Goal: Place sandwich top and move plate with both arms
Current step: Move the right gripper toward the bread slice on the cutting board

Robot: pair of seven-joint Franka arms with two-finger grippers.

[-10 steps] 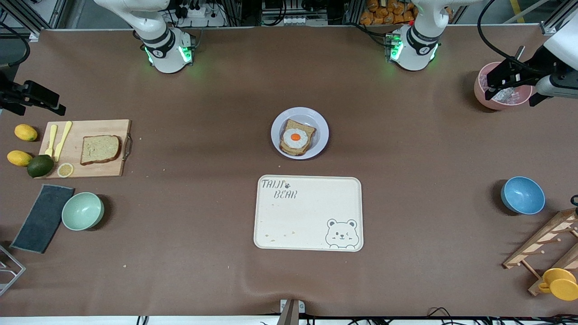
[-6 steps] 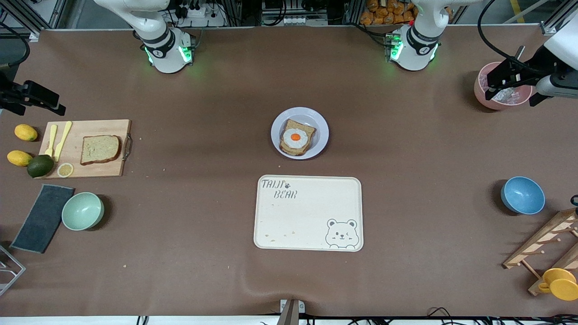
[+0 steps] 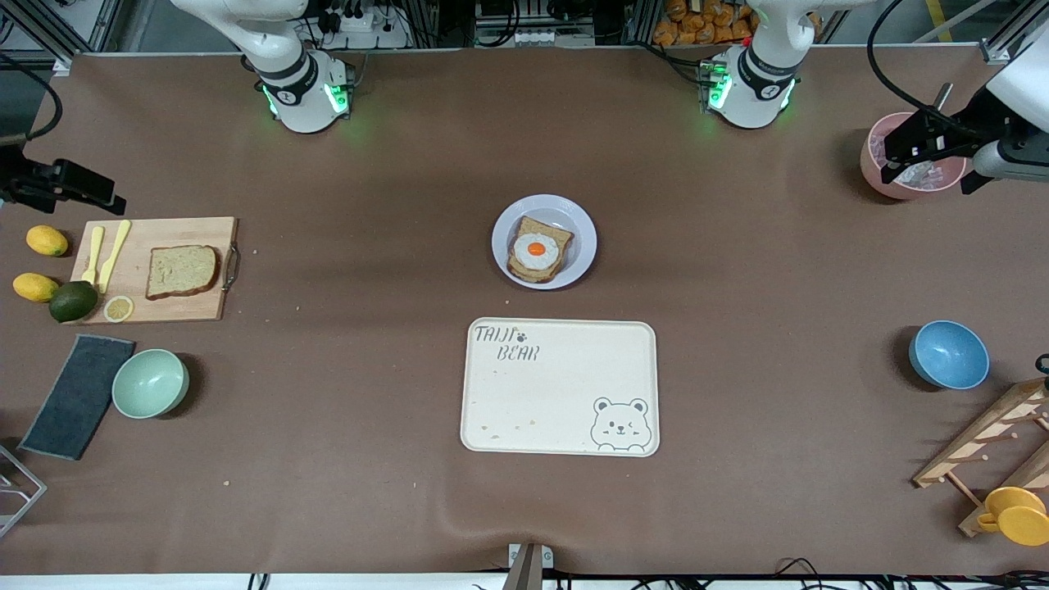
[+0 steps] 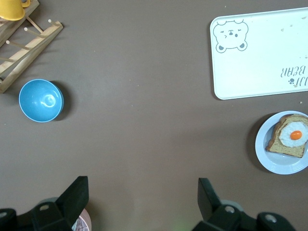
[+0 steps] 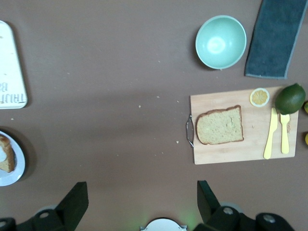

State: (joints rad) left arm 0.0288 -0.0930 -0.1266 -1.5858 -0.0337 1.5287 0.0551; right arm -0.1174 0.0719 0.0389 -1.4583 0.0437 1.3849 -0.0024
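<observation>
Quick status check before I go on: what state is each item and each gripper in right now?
sandwich top: flat on the cutting board, untouched.
plate: on the table, holding bread with a fried egg, no top yet.
bear tray: nothing on it but crumbs.
left gripper: open, over the pink bowl.
right gripper: open, holding nothing, above the table beside the cutting board.

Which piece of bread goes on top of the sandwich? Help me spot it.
Find the wooden cutting board toward the right arm's end of the table. The sandwich top lies flat on it, beside a yellow knife and fork. Unlike the plated slice, it carries no egg.
</observation>
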